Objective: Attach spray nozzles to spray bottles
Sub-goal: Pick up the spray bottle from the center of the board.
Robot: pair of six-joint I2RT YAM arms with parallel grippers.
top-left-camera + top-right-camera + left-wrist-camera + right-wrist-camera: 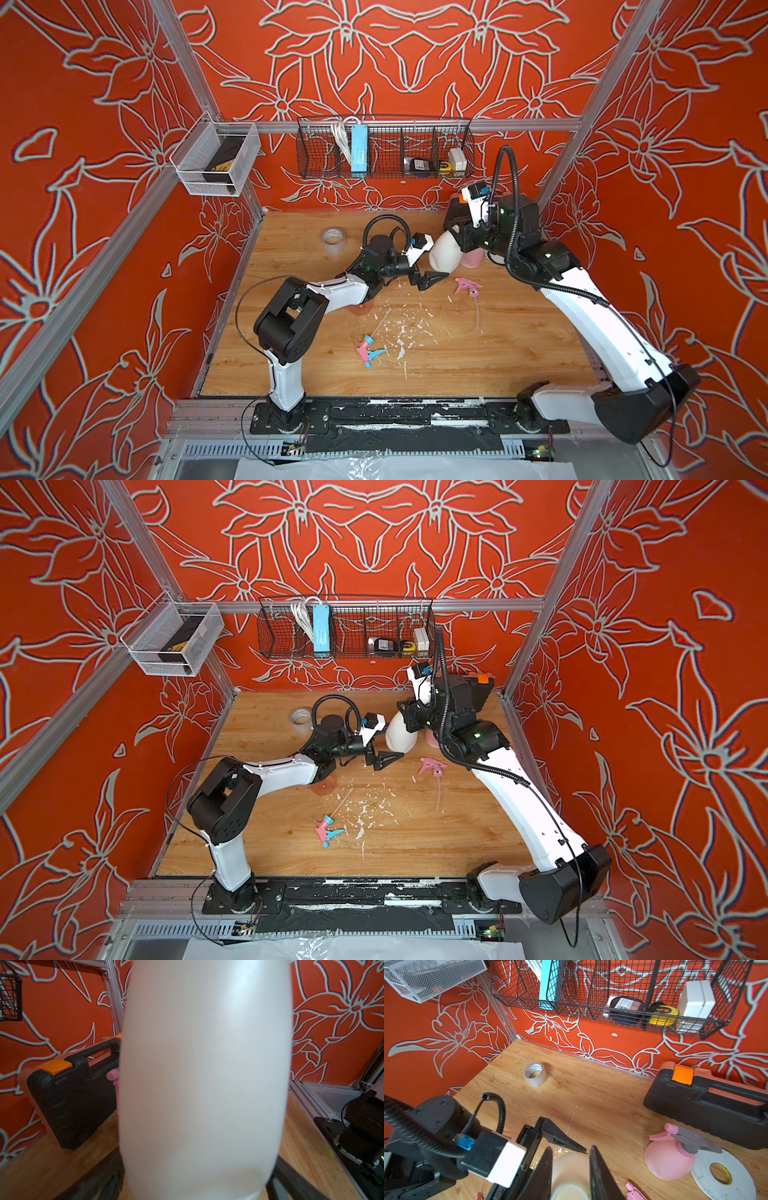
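Your right fingers [598, 1167] pinch the white bottle [446, 249] at its narrow upper end, holding it tilted over the tabletop [478, 357] near the toolbox [706, 1105]. Your left fingers [562, 1141] stand spread on either side of its wide base. The bottle is a smooth, glossy plastic cone, probably light, slick and easy to dent, so grip the stiffer neck rather than the belly. The pink nozzle [467, 286], hard plastic with a thin bendy tube, lies farther from the toolbox. Take it by the collar.
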